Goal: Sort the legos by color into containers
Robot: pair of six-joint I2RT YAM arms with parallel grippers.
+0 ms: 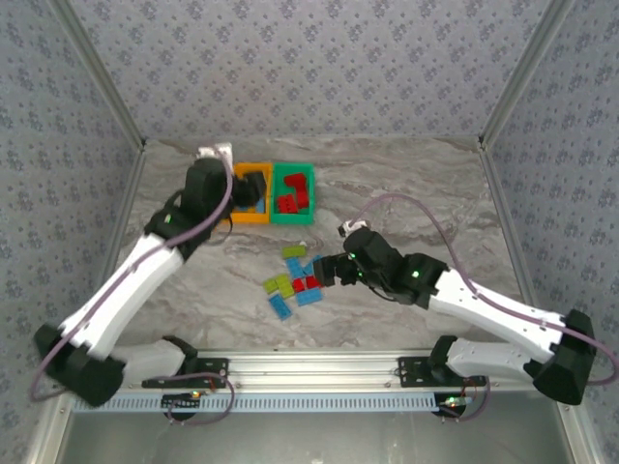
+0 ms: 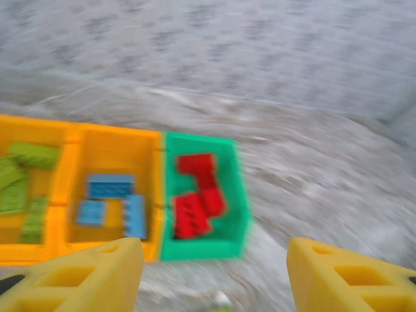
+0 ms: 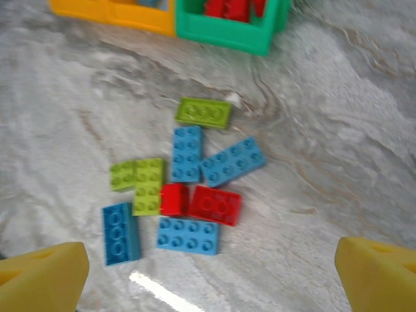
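Note:
My left gripper [image 2: 214,273] is open and holds nothing, hovering at the near side of the containers; from above it [image 1: 250,189] covers part of the orange bins. One orange bin [image 2: 32,125] holds lime bricks, the middle orange bin [image 2: 110,138] holds blue bricks, and the green bin [image 2: 201,248] holds red bricks [image 2: 198,201]. My right gripper [image 3: 211,273] is open and empty above a loose pile of legos [image 1: 295,280]: two red bricks [image 3: 216,205], several blue ones [image 3: 187,235] and lime ones [image 3: 203,112].
The bins stand in a row at the back left of the marbled table [image 1: 406,193], green bin [image 1: 293,219] rightmost beside the orange one [image 1: 253,220]. Patterned walls enclose the table. An aluminium rail [image 1: 309,372] runs along the near edge.

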